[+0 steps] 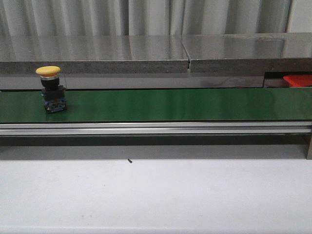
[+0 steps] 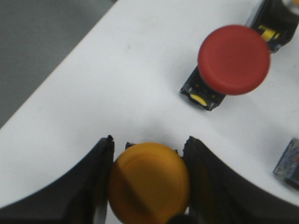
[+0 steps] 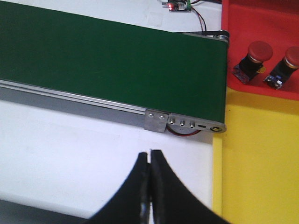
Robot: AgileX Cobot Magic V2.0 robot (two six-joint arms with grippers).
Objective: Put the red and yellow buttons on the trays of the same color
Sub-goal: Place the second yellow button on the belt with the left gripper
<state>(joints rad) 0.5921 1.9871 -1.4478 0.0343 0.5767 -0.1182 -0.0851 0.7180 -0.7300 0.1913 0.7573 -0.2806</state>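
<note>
Our left hand (image 2: pixel 148 184) shows two broad, matte black fingers (image 2: pixel 88 186), curved along their inner edges; our right hand (image 3: pixel 150 186) is likewise black, its fingers tapering to narrow tips.

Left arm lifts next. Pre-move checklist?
1. Jaws of left gripper closed on both sides of the held yellow button: ok.
2. Nearby red button apart from the jaws: ok.
3. Bare room on yellow tray: ok.
4. Jaws of right gripper shut and empty: ok.
5. Whether belt, carrying a second yellow button, is stopped: cannot tell.
6. Left arm's path to the tray: cannot tell.
</note>
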